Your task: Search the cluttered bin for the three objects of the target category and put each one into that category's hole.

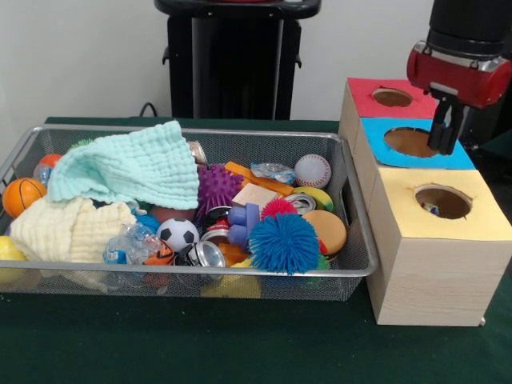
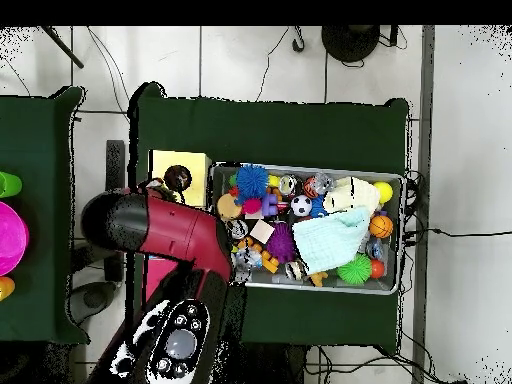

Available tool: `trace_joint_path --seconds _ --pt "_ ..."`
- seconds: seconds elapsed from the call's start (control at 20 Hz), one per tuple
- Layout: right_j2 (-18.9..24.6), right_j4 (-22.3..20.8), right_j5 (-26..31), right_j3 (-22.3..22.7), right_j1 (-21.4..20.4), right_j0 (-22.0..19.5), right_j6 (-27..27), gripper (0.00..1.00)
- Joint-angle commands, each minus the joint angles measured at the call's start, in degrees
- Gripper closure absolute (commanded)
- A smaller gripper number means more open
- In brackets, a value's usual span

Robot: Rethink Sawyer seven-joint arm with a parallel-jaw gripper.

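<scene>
The wire mesh bin (image 1: 362,266) lies on the green table, full of toys; it also shows in the overhead view (image 2: 400,235). No blotched cloth piece shows among its clutter. The yellow-surround hole (image 1: 442,202) tops the nearest wooden box, and a small coloured scrap (image 1: 430,210) shows inside it. My gripper (image 1: 446,144) hangs empty and closed above the boxes, over the blue-surround hole (image 1: 410,142) and just behind the yellow one. In the overhead view the yellow hole (image 2: 178,178) peeks out beside my arm (image 2: 170,232), which hides the gripper.
A mint-green waffle cloth (image 1: 132,166) and a cream waffle cloth (image 1: 68,226) cover the bin's left half. A blue spiky ball (image 1: 283,242), purple spiky ball (image 1: 217,187), soccer ball (image 1: 178,233), baseball (image 1: 312,170) and cans fill the right. The red-surround hole (image 1: 391,97) is farthest.
</scene>
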Motion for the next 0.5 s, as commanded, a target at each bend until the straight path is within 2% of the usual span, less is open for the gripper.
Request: trace_joint_path --seconds 0.05,0.25,0.5 --pt "4.2 -2.6 4.9 5.5 -3.0 -4.6 2.7 1.0" --pt "4.4 -4.1 2.5 6.3 -3.3 -5.2 1.5 1.0" --pt "5.8 -6.2 -0.3 8.2 -4.5 -8.2 -2.0 1.0"
